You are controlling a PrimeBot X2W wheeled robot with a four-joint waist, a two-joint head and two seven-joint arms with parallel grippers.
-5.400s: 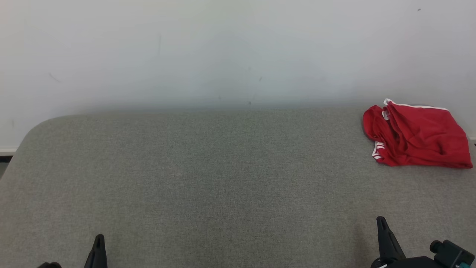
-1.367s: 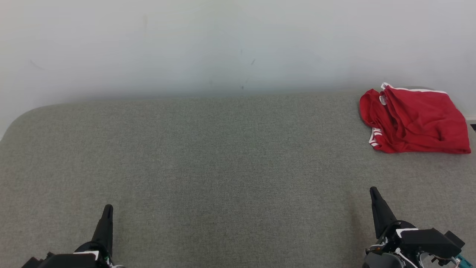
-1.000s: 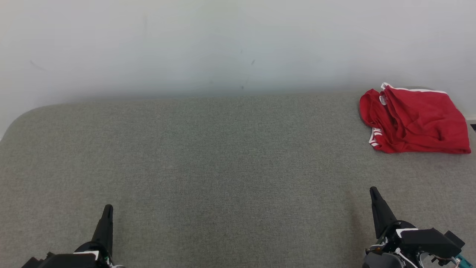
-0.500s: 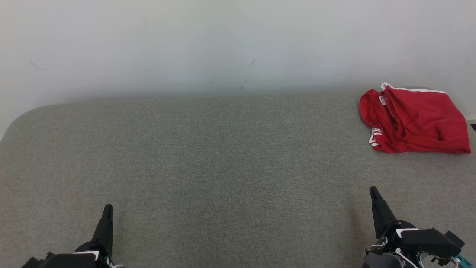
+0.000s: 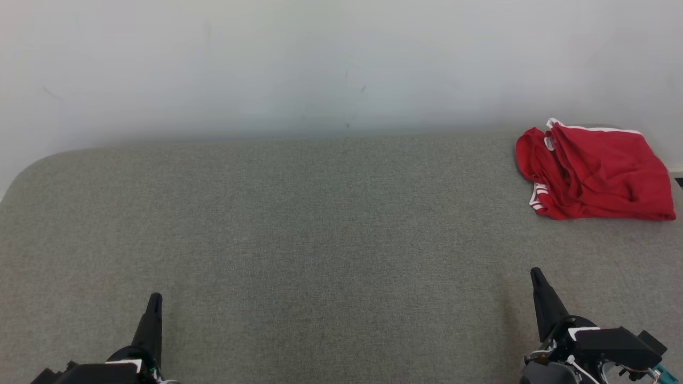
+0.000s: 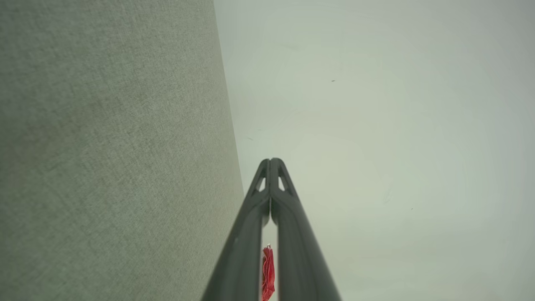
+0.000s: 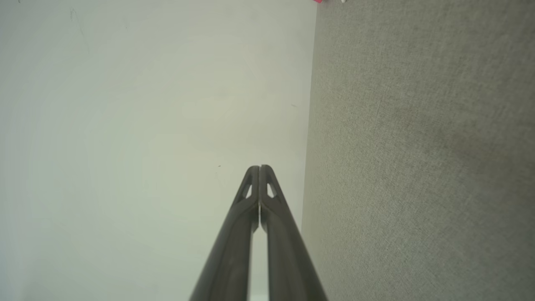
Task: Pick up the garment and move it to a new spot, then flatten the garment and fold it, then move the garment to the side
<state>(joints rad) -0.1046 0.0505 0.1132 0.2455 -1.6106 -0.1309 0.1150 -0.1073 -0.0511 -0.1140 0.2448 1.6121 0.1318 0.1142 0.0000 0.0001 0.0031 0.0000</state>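
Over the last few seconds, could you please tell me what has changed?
The head camera shifted, so the left gripper and right gripper, both shut, show further into view. Nothing was grasped or released. The red garment stays crumpled far right on the grey surface.

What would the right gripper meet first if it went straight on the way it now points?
Probably the white wall: the right gripper, shut, aims past the far edge of the grey surface, with the red garment well off that line. Depth is unclear.
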